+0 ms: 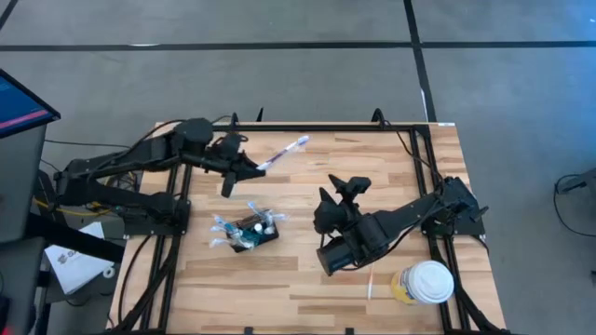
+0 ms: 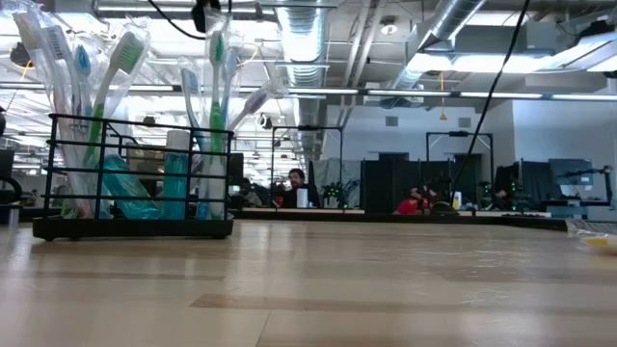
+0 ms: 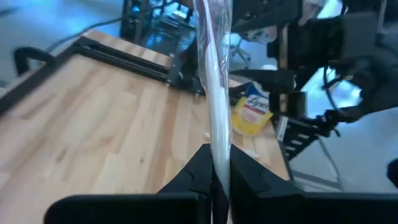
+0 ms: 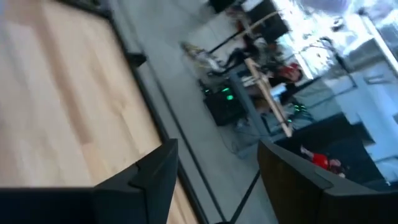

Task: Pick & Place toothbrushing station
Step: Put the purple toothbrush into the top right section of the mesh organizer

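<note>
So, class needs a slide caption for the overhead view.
Left gripper holds a wrapped toothbrush above the table; black holder nearby.

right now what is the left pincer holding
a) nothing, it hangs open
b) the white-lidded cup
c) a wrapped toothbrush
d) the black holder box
c: the left pincer is shut on a wrapped toothbrush held up over the far part of the table, and the left wrist view shows the clear-wrapped handle clamped between its fingers.
</note>
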Action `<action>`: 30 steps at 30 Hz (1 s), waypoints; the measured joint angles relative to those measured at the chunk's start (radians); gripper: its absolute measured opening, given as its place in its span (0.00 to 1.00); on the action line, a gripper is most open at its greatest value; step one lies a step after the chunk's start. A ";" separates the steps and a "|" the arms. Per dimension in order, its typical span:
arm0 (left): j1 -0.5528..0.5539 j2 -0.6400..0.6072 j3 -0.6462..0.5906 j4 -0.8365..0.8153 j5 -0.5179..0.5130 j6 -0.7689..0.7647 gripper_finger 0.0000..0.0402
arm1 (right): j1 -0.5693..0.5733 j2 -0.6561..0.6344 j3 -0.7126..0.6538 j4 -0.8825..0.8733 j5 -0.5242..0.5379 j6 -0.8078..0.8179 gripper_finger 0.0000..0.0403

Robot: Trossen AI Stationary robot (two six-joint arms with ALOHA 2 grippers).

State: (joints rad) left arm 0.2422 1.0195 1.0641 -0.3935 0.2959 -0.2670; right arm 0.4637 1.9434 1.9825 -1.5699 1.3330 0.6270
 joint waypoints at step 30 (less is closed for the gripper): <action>-0.001 -0.308 -0.230 -0.012 -0.125 0.000 0.03 | -0.243 -0.011 -0.467 1.569 -0.712 -0.841 0.23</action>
State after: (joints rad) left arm 0.2409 0.7113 0.8345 -0.4052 0.1713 -0.2668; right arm 0.2212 1.9324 1.5150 -0.0013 0.6205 -0.2139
